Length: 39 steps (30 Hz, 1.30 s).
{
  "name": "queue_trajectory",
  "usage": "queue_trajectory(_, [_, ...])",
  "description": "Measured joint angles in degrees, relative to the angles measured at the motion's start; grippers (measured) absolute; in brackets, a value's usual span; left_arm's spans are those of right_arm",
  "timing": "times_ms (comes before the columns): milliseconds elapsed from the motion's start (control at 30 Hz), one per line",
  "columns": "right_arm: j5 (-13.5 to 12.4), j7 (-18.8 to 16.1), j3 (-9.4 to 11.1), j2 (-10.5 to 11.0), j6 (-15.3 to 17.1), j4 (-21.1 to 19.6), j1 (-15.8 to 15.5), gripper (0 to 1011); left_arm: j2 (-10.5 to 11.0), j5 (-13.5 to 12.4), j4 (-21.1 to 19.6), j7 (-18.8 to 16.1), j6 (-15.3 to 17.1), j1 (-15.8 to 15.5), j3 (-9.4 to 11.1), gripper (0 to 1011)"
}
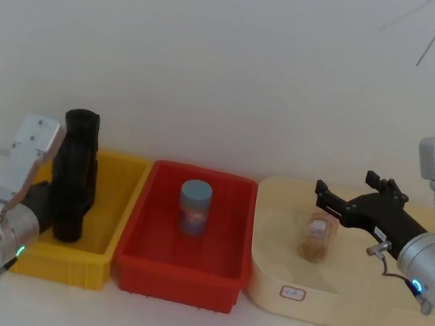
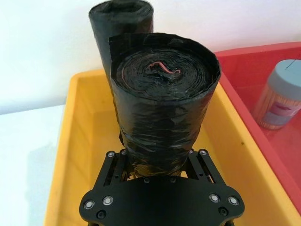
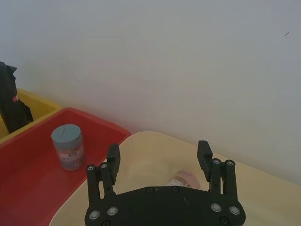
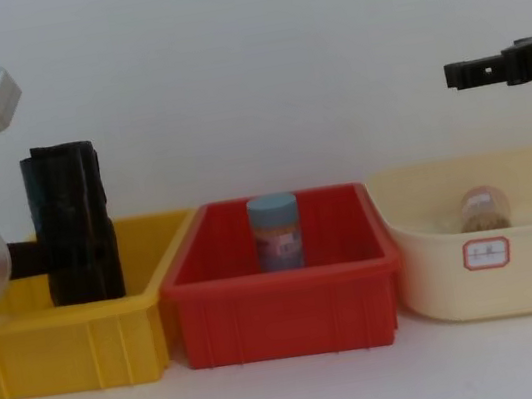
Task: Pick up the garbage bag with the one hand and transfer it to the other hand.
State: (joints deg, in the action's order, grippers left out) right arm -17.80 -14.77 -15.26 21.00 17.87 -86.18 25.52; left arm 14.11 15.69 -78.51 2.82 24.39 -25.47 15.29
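Head view: finds the garbage bag [image 1: 74,191] upright in the yellow bin [image 1: 63,264], the other hand [image 1: 345,189] above the cream tray [image 1: 328,298].
Left wrist view: shows the one hand [image 2: 157,161] clamped on its lower part, 1 alike roll [image 2: 120,19] just behind.
Right wrist view: shows fingers [image 3: 113,157] spread, empty.
Chest view: suggests grasp made, lift due; calls for rising straight, clear of the neighbour.

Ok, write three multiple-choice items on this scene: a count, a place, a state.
1. Black rolls in the yellow bin: A one, B three, C two.
2. The blue-lidded jar stands in: A the yellow bin, B the red bin, C no bin.
3. The left gripper is: A shut on the garbage bag, B open over the red bin, C holding a jar.
C: a second roll stands behind the garbage bag. B: red walls surround the jar. A: it clamps the bag's base; the right gripper hovers open over the cream tub.
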Motion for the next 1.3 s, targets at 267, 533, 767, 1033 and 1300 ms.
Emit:
queue_trajectory(267, [0.00,0.00,0.00,0.00,0.00,0.00,0.00,999,0.74,-0.44,-1.39,1.61,0.02,-0.53,0.63,466])
queue_trajectory(533, [0.00,0.00,0.00,0.00,0.00,0.00,0.00,1000,2.12,-0.49,-5.07,5.71,0.13,-1.81,1.69,466])
queue_trajectory(767, [0.00,0.00,0.00,0.00,0.00,0.00,0.00,1000,3.18,0.40,-7.16,9.63,0.60,-3.13,2.45,466])
queue_trajectory(1033, [0.00,0.00,0.00,0.00,0.00,0.00,0.00,1000,4.20,1.47,-7.00,15.28,-0.29,-5.63,4.07,466])
queue_trajectory(1300, [0.00,0.00,0.00,0.00,0.00,0.00,0.00,1000,4.20,2.56,-3.21,21.22,-2.44,-9.26,6.33,466])
